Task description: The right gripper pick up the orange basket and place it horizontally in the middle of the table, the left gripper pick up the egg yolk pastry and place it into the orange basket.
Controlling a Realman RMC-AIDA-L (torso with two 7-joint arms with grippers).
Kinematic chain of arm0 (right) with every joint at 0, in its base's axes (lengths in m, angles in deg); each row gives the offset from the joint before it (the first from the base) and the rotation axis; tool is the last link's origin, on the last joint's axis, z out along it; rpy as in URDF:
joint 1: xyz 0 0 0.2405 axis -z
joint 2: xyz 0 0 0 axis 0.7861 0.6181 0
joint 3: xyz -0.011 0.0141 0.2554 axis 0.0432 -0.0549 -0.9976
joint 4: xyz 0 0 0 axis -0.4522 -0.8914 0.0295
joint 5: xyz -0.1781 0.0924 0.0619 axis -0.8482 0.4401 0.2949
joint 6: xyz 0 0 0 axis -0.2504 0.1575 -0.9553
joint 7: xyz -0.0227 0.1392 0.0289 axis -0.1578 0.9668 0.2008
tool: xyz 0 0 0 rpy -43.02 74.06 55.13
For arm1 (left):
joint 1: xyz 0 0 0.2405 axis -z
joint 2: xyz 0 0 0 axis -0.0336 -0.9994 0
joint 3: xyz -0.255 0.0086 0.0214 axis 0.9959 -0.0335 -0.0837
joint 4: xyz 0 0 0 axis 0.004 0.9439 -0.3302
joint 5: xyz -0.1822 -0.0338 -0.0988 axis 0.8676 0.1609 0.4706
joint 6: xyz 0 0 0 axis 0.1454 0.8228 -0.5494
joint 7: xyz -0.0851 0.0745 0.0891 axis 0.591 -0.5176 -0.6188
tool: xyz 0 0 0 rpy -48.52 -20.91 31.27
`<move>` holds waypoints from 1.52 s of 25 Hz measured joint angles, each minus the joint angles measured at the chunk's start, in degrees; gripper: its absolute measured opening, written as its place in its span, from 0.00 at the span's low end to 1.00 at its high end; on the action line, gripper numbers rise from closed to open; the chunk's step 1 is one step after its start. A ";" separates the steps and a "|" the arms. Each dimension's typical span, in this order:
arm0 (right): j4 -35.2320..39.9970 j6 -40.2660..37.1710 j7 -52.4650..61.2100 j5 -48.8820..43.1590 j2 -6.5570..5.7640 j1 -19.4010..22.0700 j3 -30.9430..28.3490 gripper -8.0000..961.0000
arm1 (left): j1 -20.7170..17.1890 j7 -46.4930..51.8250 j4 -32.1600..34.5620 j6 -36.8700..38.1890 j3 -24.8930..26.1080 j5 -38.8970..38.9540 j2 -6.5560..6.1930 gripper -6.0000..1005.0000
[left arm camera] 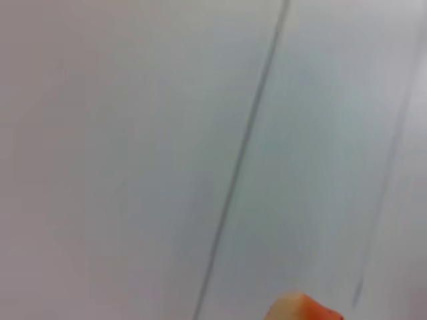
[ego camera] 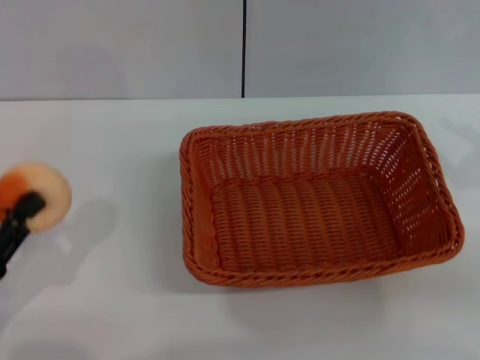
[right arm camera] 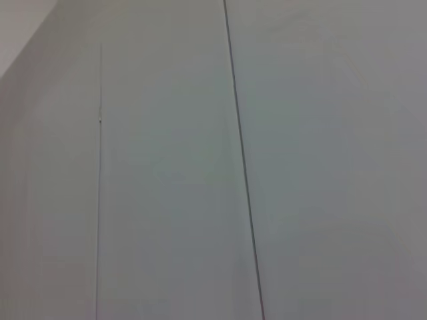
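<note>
Orange basket point(ego camera: 315, 199) mid-table; left gripper point(ego camera: 19, 214) grips egg yolk pastry point(ego camera: 41, 191).

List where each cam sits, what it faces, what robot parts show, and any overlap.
Head: on the head, looking down at the table, the orange basket and the left gripper shut on the egg yolk pastry.
Left wrist: faces a pale seamed wall; only a corner of the pastry shows, no fingers.
Right wrist: faces the wall; no robot parts.
Shared: head and left wrist both show the pastry.

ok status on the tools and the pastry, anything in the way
Left tool shut on egg yolk pastry, lifted at table's left edge. Right tool out of view. Orange basket horizontal mid-table, empty. Path clear.
</note>
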 joint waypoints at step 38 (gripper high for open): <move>-10.44 1.06 -5.84 0.29 0.05 -1.91 -5.51 0.67 | 9.45 -4.70 -5.92 -6.49 -4.71 3.59 1.83 0.80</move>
